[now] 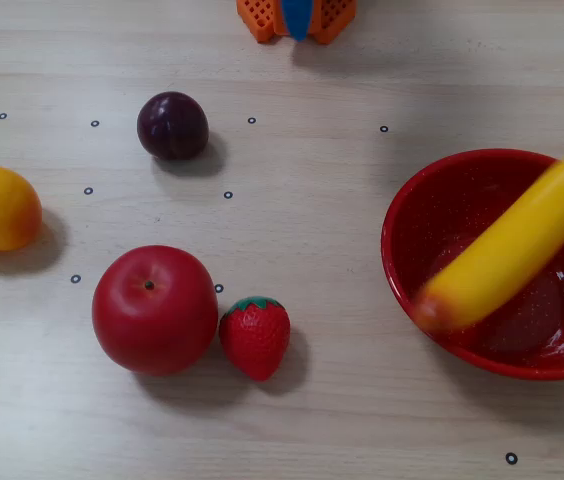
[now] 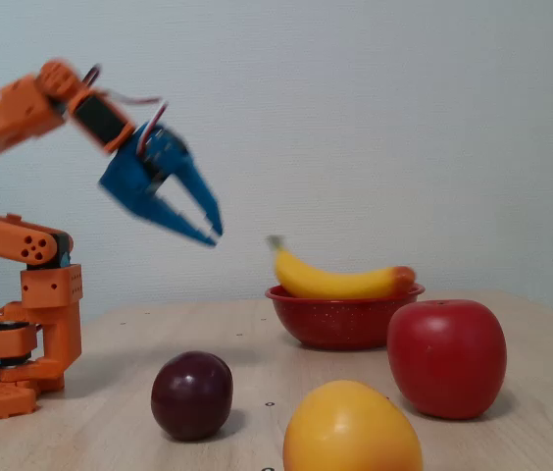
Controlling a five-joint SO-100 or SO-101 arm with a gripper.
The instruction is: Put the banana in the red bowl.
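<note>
The banana (image 2: 340, 282) lay across the red bowl (image 2: 340, 319), its green stem tip poking up on the side nearer the pincer (image 2: 203, 218) and its orange-red end resting over the far rim. In the overhead fixed view the banana (image 1: 517, 245) crossed the bowl (image 1: 412, 215) at a slant, the blushed end near the rim. The pincer hung well above and to the left of the bowl in the side fixed view, apart from the fruit, its blue fingers spread and holding nothing; the blur made the exact gap hard to judge. Below the pincer, nearer the camera, sat a dark plum (image 2: 191, 394), with a yellow-orange fruit (image 2: 352, 430) and a red apple (image 2: 446, 357) further right. A strawberry (image 1: 255, 336) touched the apple in the overhead fixed view. The placing looked done. To finish well, the arm should draw back high and clear of the raised stem tip, so the banana was not tipped out of the bowl
</note>
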